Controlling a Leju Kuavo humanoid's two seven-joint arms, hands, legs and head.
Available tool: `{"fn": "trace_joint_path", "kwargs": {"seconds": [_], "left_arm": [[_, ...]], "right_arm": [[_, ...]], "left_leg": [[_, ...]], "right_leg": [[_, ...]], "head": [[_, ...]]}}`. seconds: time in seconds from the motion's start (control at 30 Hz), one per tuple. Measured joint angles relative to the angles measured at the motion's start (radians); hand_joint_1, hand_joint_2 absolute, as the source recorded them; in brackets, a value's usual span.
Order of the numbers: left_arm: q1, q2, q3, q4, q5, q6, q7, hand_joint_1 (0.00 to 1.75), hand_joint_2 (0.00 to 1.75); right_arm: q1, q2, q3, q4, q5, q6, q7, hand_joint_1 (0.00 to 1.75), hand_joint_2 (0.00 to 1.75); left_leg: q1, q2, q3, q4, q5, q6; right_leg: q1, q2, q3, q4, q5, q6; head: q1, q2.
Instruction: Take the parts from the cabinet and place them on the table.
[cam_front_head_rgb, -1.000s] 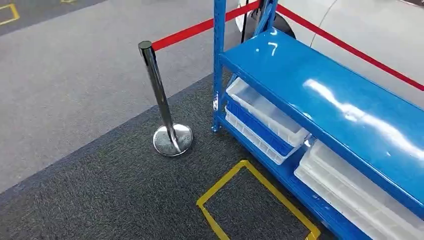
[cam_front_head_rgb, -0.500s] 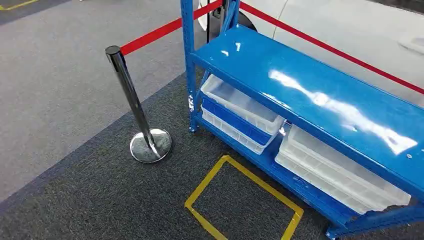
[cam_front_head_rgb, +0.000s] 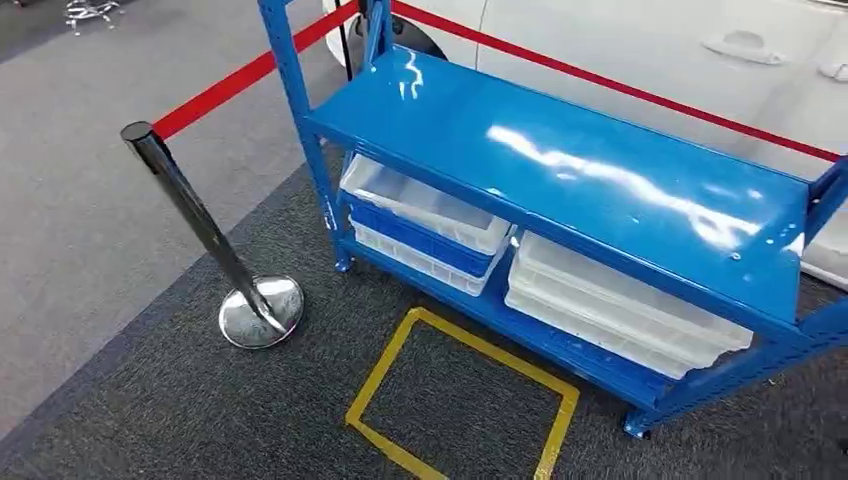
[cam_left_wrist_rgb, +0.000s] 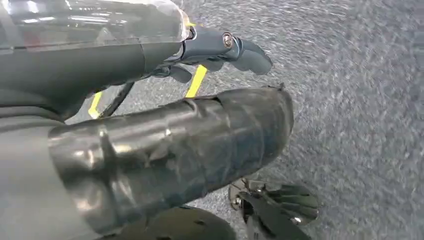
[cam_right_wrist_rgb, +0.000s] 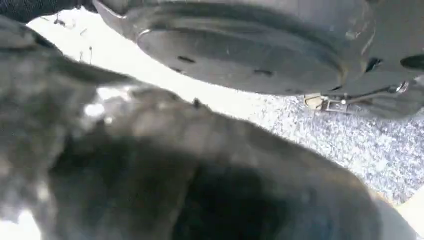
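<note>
Blue cabinet (cam_front_head_rgb: 560, 170) fills upper right of frame, white trays (cam_front_head_rgb: 610, 300) on its low shelf; left hand (cam_left_wrist_rgb: 220, 50) hangs empty, fingers loosely apart, right hand's (cam_right_wrist_rgb: 200, 175) state blurred, cannot tell; best square up on yellow floor marking (cam_front_head_rgb: 460, 400) before reaching.

text: none legible | labels: none | numbers: none | signs: none readable in any view
</note>
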Motion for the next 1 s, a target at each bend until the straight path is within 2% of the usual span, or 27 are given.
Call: {"fn": "trace_joint_path", "kwargs": {"seconds": [0.03, 0.07, 0.1, 0.13, 0.17, 0.23, 0.3, 0.33, 0.37, 0.4, 0.43, 0.47, 0.5, 0.53, 0.57, 0.6, 0.63, 0.67, 0.7, 0.73, 0.8, 0.83, 0.87, 0.9, 0.93, 0.97, 1.0], "left_arm": [[0.0, 0.0, 0.0, 0.0, 0.0, 0.0, 0.0, 0.0, 0.0], [0.001, 0.0, 0.0, 0.0, 0.0, 0.0, 0.0, 0.0, 0.0], [0.0, 0.0, 0.0, 0.0, 0.0, 0.0, 0.0, 0.0, 0.0], [0.0, 0.0, 0.0, 0.0, -0.001, 0.0, 0.0, 0.0, 0.0], [0.003, 0.0, 0.001, 0.0, -0.001, 0.0, 0.0, 0.0, 0.0], [0.001, 0.0, 0.0, 0.0, -0.001, 0.0, 0.0, 0.0, 0.0], [-0.002, 0.0, 0.001, 0.0, 0.0, 0.0, 0.0, 0.0, 0.0], [-0.002, -0.001, 0.001, 0.0, 0.0, 0.0, 0.0, 0.0, 0.0], [-0.002, -0.001, 0.001, 0.0, -0.001, -0.001, 0.0, 0.0, 0.0], [-0.001, -0.001, 0.001, 0.0, -0.001, -0.002, -0.002, 0.0, 0.0], [0.002, -0.001, 0.001, 0.0, -0.001, -0.003, -0.003, 0.0, 0.0], [0.004, -0.001, 0.001, 0.0, -0.001, -0.003, -0.004, 0.0, 0.0], [0.005, -0.001, 0.001, 0.0, 0.0, -0.003, -0.005, 0.0, 0.0], [0.005, 0.0, 0.001, 0.0, 0.0, -0.003, -0.006, 0.0, 0.0], [0.004, 0.0, 0.001, 0.0, 0.0, -0.003, -0.006, 0.0, 0.0], [0.002, 0.0, 0.001, 0.0, 0.0, -0.003, -0.008, 0.0, 0.0], [0.0, -0.001, 0.001, 0.0, 0.0, -0.003, -0.009, 0.0, 0.0], [0.0, -0.001, 0.001, 0.0, 0.0, -0.003, -0.009, 0.0, 0.0], [-0.001, -0.001, 0.001, 0.0, 0.0, -0.003, -0.009, 0.0, 0.0], [-0.001, -0.001, 0.001, 0.0, 0.0, -0.003, -0.009, 0.0, 0.0], [-0.006, -0.001, 0.0, 0.0, -0.001, -0.004, -0.009, 0.0, 0.0], [-0.006, -0.001, 0.0, 0.0, -0.001, -0.004, -0.009, 0.0, 0.0], [-0.005, -0.001, 0.0, 0.0, -0.001, -0.005, -0.009, 0.0, 0.0], [-0.005, -0.001, 0.0, 0.0, -0.001, -0.005, -0.009, 0.0, 0.0], [-0.004, -0.001, 0.0, 0.0, -0.001, -0.006, -0.009, 0.0, 0.0], [-0.002, -0.001, 0.0, 0.0, -0.002, -0.008, -0.009, 0.0, 0.0], [-0.001, -0.001, 0.0, 0.0, -0.004, -0.01, -0.009, 0.0, 0.0]], "right_arm": [[0.001, 0.0, 0.0, 0.0, 0.0, 0.0, 0.0, 0.0, 0.0], [0.001, 0.0, 0.0, 0.0, 0.0, 0.0, 0.0, 0.0, 0.0], [0.001, 0.0, 0.0, 0.0, 0.0, 0.0, 0.0, 0.0, 0.0], [0.0, 0.0, 0.0, 0.0, 0.0, 0.0, 0.0, 0.0, 0.0], [0.0, 0.0, 0.0, 0.0, 0.0, 0.0, 0.0, 0.0, 0.0], [-0.003, 0.0, 0.0, 0.0, 0.0, 0.0, 0.0, 0.0, 0.0], [0.002, 0.0, -0.001, 0.0, 0.0, 0.0, 0.0, 0.0, 0.0], [0.003, 0.0, -0.001, 0.0, 0.0, -0.001, 0.0, 0.0, 0.0], [0.003, 0.0, -0.002, 0.0, 0.0, -0.001, 0.0, 0.0, 0.0], [0.001, -0.001, -0.002, 0.0, 0.0, 0.0, 0.0, 0.0, 0.0], [-0.001, -0.001, -0.002, 0.0, 0.0, 0.0, 0.0, 0.0, 0.0], [-0.001, -0.001, -0.002, 0.0, 0.001, 0.0, 0.0, 0.0, 0.0], [-0.001, -0.001, -0.002, 0.0, 0.001, 0.0, 0.0, 0.0, 0.0], [0.0, -0.001, -0.002, 0.0, 0.001, 0.0, 0.0, 0.0, 0.0], [0.001, -0.001, -0.002, 0.0, 0.002, 0.0, 0.0, 0.0, 0.0], [0.002, -0.002, -0.002, 0.0, 0.002, 0.0, 0.0, 0.0, 0.0], [0.002, -0.002, -0.002, 0.0, 0.002, -0.001, 0.0, 0.0, 0.0], [0.001, -0.002, -0.002, 0.0, 0.002, 0.0, 0.0, 0.0, 0.0], [-0.002, -0.002, -0.002, 0.0, 0.002, 0.0, 0.0, 0.0, 0.0], [-0.003, -0.002, -0.002, 0.0, 0.002, -0.001, 0.0, 0.0, 0.0], [0.002, -0.002, -0.002, 0.0, 0.002, 0.0, 0.0, 0.0, 0.0], [0.002, -0.002, -0.002, 0.0, 0.002, 0.0, 0.0, 0.0, 0.0], [0.002, -0.001, -0.002, 0.0, 0.003, 0.001, 0.0, 0.0, 0.0], [0.001, -0.001, -0.002, 0.0, 0.003, 0.0, 0.002, 0.0, 0.0], [-0.001, -0.001, -0.002, 0.0, 0.003, 0.0, 0.005, 0.0, 0.0], [-0.002, 0.0, -0.002, 0.0, 0.003, 0.002, 0.015, 0.0, 0.0], [-0.001, 0.0, -0.002, 0.0, 0.003, 0.004, 0.025, 0.0, 0.0]], "left_leg": [[0.001, 0.0, 0.003, -0.015, 0.026, 0.0], [0.003, -0.001, 0.023, -0.07, 0.068, 0.0], [0.005, -0.007, 0.061, -0.158, 0.121, 0.001], [0.009, -0.034, 0.1, -0.25, 0.166, 0.003], [0.013, -0.1, 0.114, -0.289, 0.156, 0.006], [0.008, -0.085, 0.112, -0.294, 0.159, 0.008], [0.005, -0.065, 0.113, -0.298, 0.165, 0.022], [0.013, -0.047, 0.115, -0.308, 0.172, 0.034], [0.01, -0.036, 0.117, -0.31, 0.174, 0.039], [0.009, -0.022, 0.116, -0.311, 0.173, 0.044], [0.006, -0.006, 0.115, -0.311, 0.173, 0.046], [0.005, 0.009, 0.114, -0.311, 0.172, 0.046], [0.004, 0.025, 0.113, -0.31, 0.171, 0.047], [0.003, 0.039, 0.113, -0.31, 0.17, 0.047], [0.002, 0.051, 0.114, -0.309, 0.168, 0.046], [0.002, 0.061, 0.117, -0.309, 0.166, 0.045], [0.001, 0.072, 0.121, -0.309, 0.164, 0.042], [0.0, 0.081, 0.126, -0.309, 0.161, 0.039], [-0.007, 0.09, 0.128, -0.308, 0.156, 0.03], [-0.005, 0.093, 0.128, -0.308, 0.155, 0.025], [-0.005, 0.113, 0.139, -0.314, 0.155, 0.016], [-0.008, 0.114, 0.138, -0.312, 0.147, 0.008], [-0.002, 0.062, 0.135, -0.291, 0.131, 0.001], [-0.001, 0.025, 0.113, -0.24, 0.094, 0.001], [0.0, 0.008, 0.077, -0.165, 0.053, -0.001], [0.0, 0.001, 0.036, -0.08, 0.018, -0.003], [0.0, -0.001, 0.003, -0.018, 0.004, -0.004]], "right_leg": [[0.0, 0.013, 0.001, 0.001, 0.0, 0.0], [-0.001, 0.026, 0.002, 0.003, -0.001, 0.001], [-0.002, 0.041, 0.003, 0.007, -0.003, 0.004], [-0.003, 0.055, 0.002, 0.013, -0.005, 0.009], [-0.002, 0.063, -0.006, 0.021, -0.009, 0.016], [-0.001, 0.081, -0.018, 0.026, -0.006, 0.03], [-0.007, 0.103, -0.023, 0.019, 0.002, 0.045], [-0.011, 0.091, -0.025, 0.029, -0.005, 0.048], [-0.002, 0.031, -0.037, 0.054, -0.023, 0.05], [-0.002, -0.004, -0.071, 0.12, -0.065, 0.053], [-0.002, -0.017, -0.11, 0.201, -0.105, 0.056], [-0.003, -0.023, -0.143, 0.27, -0.134, 0.057], [-0.003, -0.026, -0.164, 0.314, -0.143, 0.058], [-0.003, -0.028, -0.165, 0.317, -0.134, 0.057], [-0.002, -0.031, -0.141, 0.276, -0.103, 0.055], [-0.001, -0.037, -0.096, 0.197, -0.061, 0.05], [0.002, -0.055, -0.041, 0.101, -0.021, 0.042], [0.009, -0.099, -0.002, 0.029, -0.015, 0.032], [0.018, -0.107, -0.001, 0.021, -0.021, 0.026], [0.019, -0.093, -0.003, 0.021, -0.02, 0.021], [0.02, -0.073, -0.007, 0.021, -0.02, 0.014], [0.006, -0.059, 0.003, 0.007, -0.011, 0.004], [0.005, -0.052, 0.005, 0.002, -0.007, 0.001], [0.005, -0.045, 0.003, 0.003, -0.005, -0.005], [0.005, -0.04, 0.001, 0.003, -0.004, -0.008], [0.006, -0.032, 0.001, 0.004, -0.005, -0.01], [0.008, -0.024, 0.0, 0.005, -0.005, -0.01]], "head": [[0.0, 0.0], [0.0, 0.0], [0.0, 0.0], [0.0, 0.0], [0.0, 0.0], [0.001, 0.0], [0.001, 0.0], [0.0, 0.0], [0.003, 0.0], [0.006, 0.0], [0.006, 0.0], [0.005, 0.0], [0.006, 0.0], [0.005, 0.0], [0.006, 0.0], [0.006, 0.0], [0.006, 0.0], [0.006, 0.0], [0.005, 0.0], [0.007, 0.0], [0.006, 0.0], [0.005, 0.0], [0.005, 0.0], [0.002, 0.0], [0.003, 0.0], [0.002, 0.0], [0.002, 0.0]]}}
